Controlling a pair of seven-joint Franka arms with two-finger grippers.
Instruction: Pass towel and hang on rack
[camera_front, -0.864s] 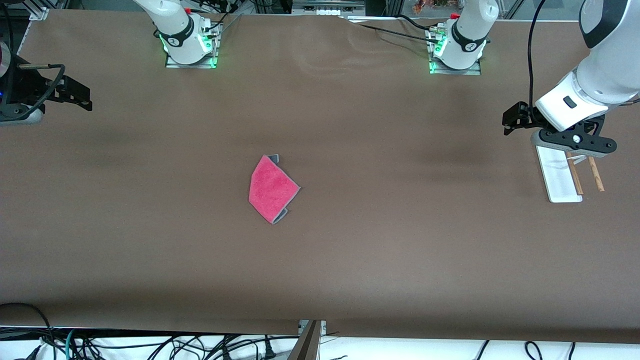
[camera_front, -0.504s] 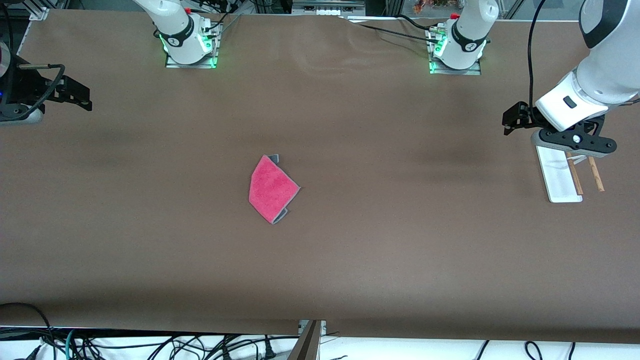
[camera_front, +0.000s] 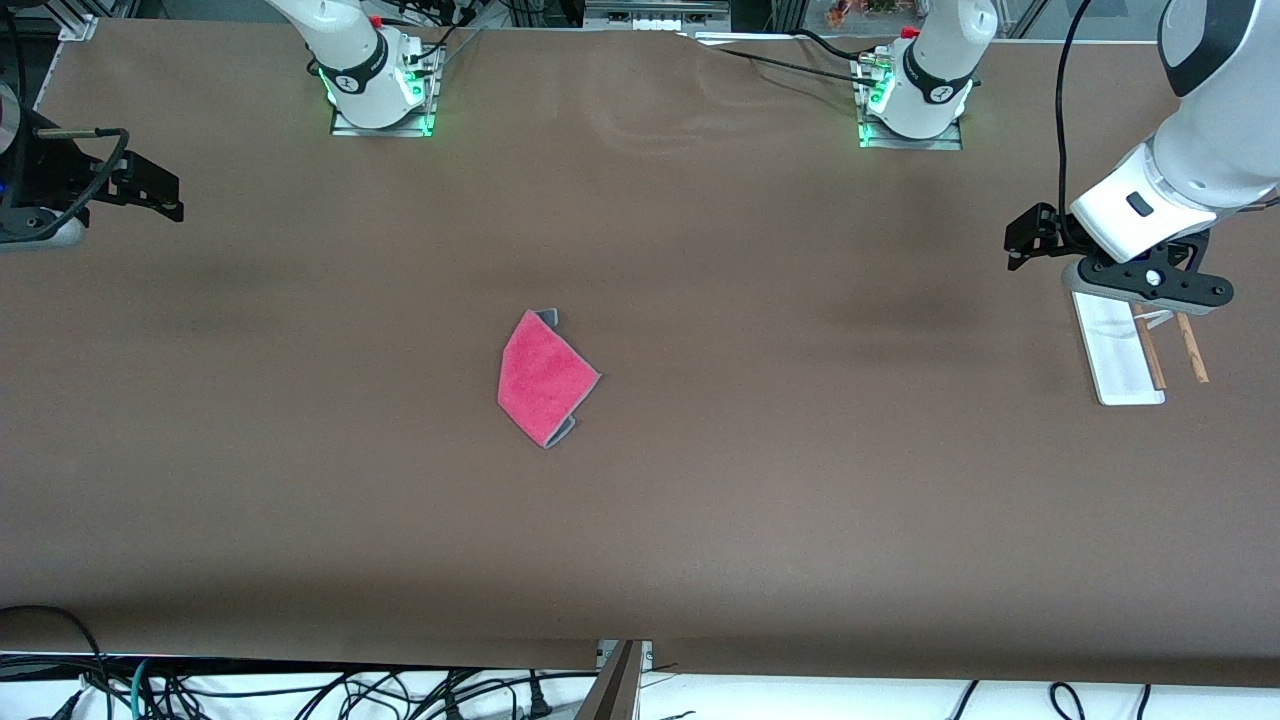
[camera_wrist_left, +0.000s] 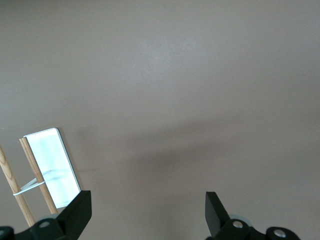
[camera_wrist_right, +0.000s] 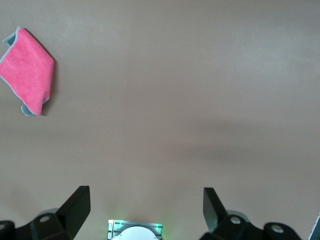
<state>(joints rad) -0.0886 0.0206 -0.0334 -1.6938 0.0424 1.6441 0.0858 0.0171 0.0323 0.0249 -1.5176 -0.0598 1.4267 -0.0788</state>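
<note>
Nothing has moved since the earlier frames. The right gripper (camera_wrist_right: 145, 212) waits spread over its tabletop (camera_front: 700, 250) end; the left gripper (camera_wrist_left: 147, 215), also spread, hovers over the rack (camera_front: 1120, 350). The towel (camera_front: 543, 377) lies mid-tabletop, at nine o'clock from the rack, ungrasped.

White rounded arm links, black joint bands — green-lit bases, black cables, black gripper mounts

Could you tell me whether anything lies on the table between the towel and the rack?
Nothing does: in the front view, only bare brown table stretches from the towel to the rack at the left arm's end.
</note>
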